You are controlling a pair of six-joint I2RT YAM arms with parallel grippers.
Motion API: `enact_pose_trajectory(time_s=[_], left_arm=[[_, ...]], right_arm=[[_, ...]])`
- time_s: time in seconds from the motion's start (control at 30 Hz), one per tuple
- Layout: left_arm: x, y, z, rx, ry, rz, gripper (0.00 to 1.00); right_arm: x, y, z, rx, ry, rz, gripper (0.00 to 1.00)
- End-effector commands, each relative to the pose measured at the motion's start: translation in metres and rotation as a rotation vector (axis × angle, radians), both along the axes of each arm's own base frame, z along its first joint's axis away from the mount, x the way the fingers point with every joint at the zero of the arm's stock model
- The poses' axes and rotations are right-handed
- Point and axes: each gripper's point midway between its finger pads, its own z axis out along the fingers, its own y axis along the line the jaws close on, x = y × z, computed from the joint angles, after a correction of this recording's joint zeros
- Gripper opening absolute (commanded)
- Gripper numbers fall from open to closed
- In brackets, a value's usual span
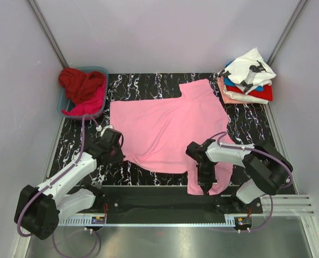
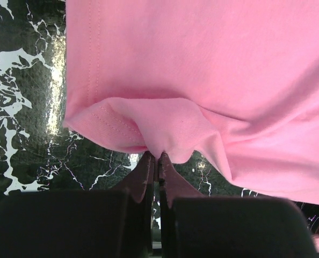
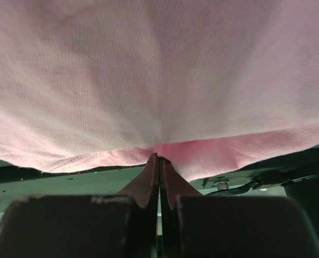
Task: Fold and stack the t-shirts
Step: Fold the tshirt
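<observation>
Top view: the pink shirt (image 1: 165, 129) lies spread over the middle of the tabletop (image 1: 143, 86). One part of it reaches the near edge on the right side. The folded stack (image 1: 248, 80) sits at the far right corner, and the basket (image 1: 98, 70) with the red shirts (image 1: 81, 86) is at the far left corner. The two hands hold the shirt at points well apart. If one arm moves faster or higher than the other, I think the cloth will be pulled oblique and the fold will come out crooked. The left hand (image 1: 112, 141) is at the near left corner of the shirt and the right hand (image 1: 205, 185) is at the near edge. From this view I cannot tell how the fingers stand.

Left wrist view: the grip takes only a small peak of the hem, so a strong pull could draw the cloth out of it, and the shirt (image 2: 202, 64) would fall back on the tabletop (image 2: 25, 107). The left hand (image 2: 155, 157) is pressed together on this peak, with no gap between the fingers.

Right wrist view: here also only the very edge of the cloth is caught. It may slip, or the part hanging past the near edge may drag on the frame below. The right hand (image 3: 159, 158) is clamped on the hem of the shirt (image 3: 159, 70), fingertips together.
</observation>
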Motion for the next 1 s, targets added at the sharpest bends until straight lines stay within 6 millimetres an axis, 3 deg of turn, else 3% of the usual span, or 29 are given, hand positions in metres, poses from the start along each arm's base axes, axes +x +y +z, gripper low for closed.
enact_pose_trajectory(time_s=[0.0, 0.1, 0.2, 0.33, 0.43, 0.57, 0.77, 0.97], left_arm=[[0.007, -0.005, 0.006, -0.022, -0.044, -0.018, 0.0], [0.007, -0.006, 0.007, -0.03, -0.045, -0.022, 0.0], [0.006, -0.008, 0.015, -0.054, -0.059, -0.027, 0.0], [0.005, -0.009, 0.032, -0.075, -0.094, -0.025, 0.0], [0.002, -0.005, 0.044, -0.064, -0.096, -0.02, 0.0], [-0.001, -0.003, 0.057, -0.073, -0.112, -0.019, 0.0], [-0.009, -0.004, 0.057, -0.091, -0.087, -0.016, 0.0], [-0.001, 0.002, 0.075, -0.046, -0.105, -0.002, 0.0]], right_arm=[[0.0, 0.003, 0.002, 0.016, -0.015, -0.005, 0.0], [0.007, 0.002, 0.005, 0.013, -0.064, -0.018, 0.0], [0.029, 0.001, 0.027, 0.006, -0.2, -0.036, 0.0], [0.065, 0.002, 0.071, -0.003, -0.39, -0.045, 0.0], [0.077, 0.009, 0.09, 0.039, -0.46, -0.061, 0.0], [0.083, 0.008, 0.105, 0.044, -0.498, -0.063, 0.0], [0.083, 0.0, 0.119, 0.065, -0.571, -0.11, 0.0], [0.108, -0.011, 0.144, 0.055, -0.664, -0.137, 0.0]])
